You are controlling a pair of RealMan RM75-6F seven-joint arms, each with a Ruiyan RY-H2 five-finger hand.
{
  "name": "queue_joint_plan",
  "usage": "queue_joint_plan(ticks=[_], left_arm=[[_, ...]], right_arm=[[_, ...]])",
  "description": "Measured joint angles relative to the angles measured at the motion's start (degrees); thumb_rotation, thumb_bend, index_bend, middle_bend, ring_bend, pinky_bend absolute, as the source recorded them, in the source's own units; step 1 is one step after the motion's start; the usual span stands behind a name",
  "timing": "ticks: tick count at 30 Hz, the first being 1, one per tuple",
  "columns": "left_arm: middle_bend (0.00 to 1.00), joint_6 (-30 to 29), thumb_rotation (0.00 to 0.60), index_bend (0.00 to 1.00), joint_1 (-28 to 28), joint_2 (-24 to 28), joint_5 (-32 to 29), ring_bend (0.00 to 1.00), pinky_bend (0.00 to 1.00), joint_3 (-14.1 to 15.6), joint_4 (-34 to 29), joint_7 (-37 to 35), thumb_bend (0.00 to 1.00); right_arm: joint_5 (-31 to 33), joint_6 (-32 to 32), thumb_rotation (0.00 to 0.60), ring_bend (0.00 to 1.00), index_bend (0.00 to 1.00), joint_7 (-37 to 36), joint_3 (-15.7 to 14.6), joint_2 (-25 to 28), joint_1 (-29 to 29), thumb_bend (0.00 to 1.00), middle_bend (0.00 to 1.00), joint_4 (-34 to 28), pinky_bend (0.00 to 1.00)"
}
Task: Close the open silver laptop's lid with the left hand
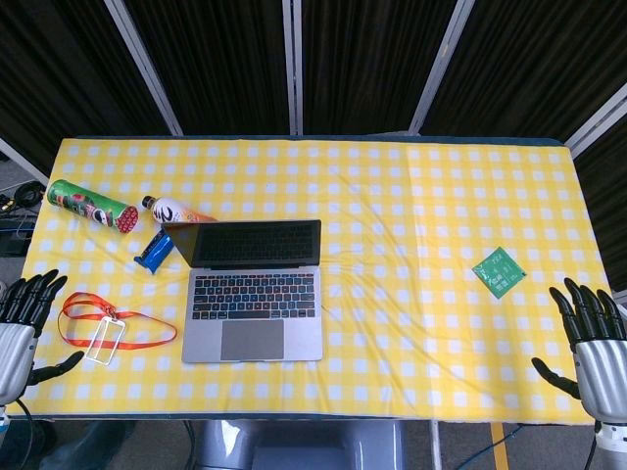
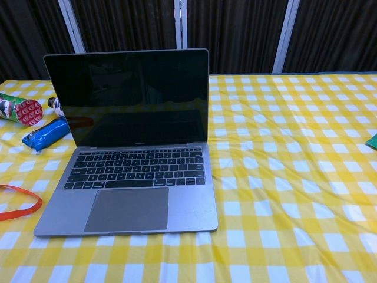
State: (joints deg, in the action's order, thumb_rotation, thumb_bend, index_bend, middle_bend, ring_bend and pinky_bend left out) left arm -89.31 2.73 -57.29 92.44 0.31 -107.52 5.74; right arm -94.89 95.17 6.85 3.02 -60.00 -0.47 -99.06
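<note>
Black curtains hang behind a table (image 1: 411, 176) with a yellow and white checked cloth. On it, a bit left of the middle, sits the silver laptop (image 1: 253, 313), its lid (image 2: 126, 97) standing up and its screen dark.

Nothing has started yet, I think. The left hand (image 1: 24, 318) rests at the near left edge, fingers spread, holding nothing, well apart from the laptop. The right hand (image 1: 591, 338) waits the same way at the near right edge.

Next, the left hand should reach over behind the lid's top edge and push it down.

Behind the laptop lie a green can (image 1: 91, 205), a bottle (image 1: 176, 211) partly hidden by the lid, and a blue packet (image 1: 155, 249). An orange lanyard (image 1: 113, 328) lies left; a small green packet (image 1: 498, 271) lies right, its print too small to read.
</note>
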Motion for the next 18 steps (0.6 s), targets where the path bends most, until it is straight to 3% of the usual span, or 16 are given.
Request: queue_joint_plan(ticks=[7,8,10,12,14,15,18], left_arm=[[0.0,-0.2,0.6,0.0,0.0,-0.3,0.6,0.0,0.0,0.0,0.4,-0.2,0.0],[0.0,0.0,0.6,0.0,0.0,-0.3,0.6,0.0,0.0,0.0,0.5,-0.3,0.07],[0.0,0.4,0.6,0.0,0.2,-0.3,0.6,0.0,0.0,0.0,0.5,-0.5,0.3],[0.0,1.4,0.6,0.0,0.7,-0.2,0.5,0.0,0.0,0.0,0.4,-1.2,0.7],[0.0,3.2,0.6,0.0,1.8,0.1,0.4,0.0,0.0,-0.2,0.4,-2.6,0.9],[0.0,4.2,0.6,0.0,2.6,0.3,0.4,0.0,0.0,-0.4,0.3,-3.6,0.97],[0.0,8.5,0.6,0.0,6.3,1.3,0.2,0.0,0.0,-1.7,0.0,-6.9,1.0]], right_arm=[[0.6,-0.6,0.6,0.0,0.0,-0.8,-0.1,0.4,0.1,0.0,0.0,-0.6,0.0],[0.6,-0.7,0.6,0.0,0.0,-0.9,-0.1,0.5,0.1,0.0,0.0,-0.7,0.0],[0.7,-0.8,0.6,0.0,0.0,-1.1,-0.1,0.6,0.0,0.0,0.0,-0.7,0.0],[0.7,-0.9,0.6,0.0,0.0,-1.4,-0.2,0.7,0.1,0.0,0.0,-0.9,0.0],[0.7,-1.2,0.6,0.0,0.0,-1.4,-0.2,0.7,0.1,0.0,0.0,-0.9,0.0],[0.7,-1.4,0.6,0.0,0.0,-1.4,-0.3,0.6,0.2,0.0,0.0,-0.9,0.0],[1.3,-2.3,0.6,0.0,0.0,-1.4,-0.3,0.6,0.5,0.0,0.0,-0.8,0.0]])
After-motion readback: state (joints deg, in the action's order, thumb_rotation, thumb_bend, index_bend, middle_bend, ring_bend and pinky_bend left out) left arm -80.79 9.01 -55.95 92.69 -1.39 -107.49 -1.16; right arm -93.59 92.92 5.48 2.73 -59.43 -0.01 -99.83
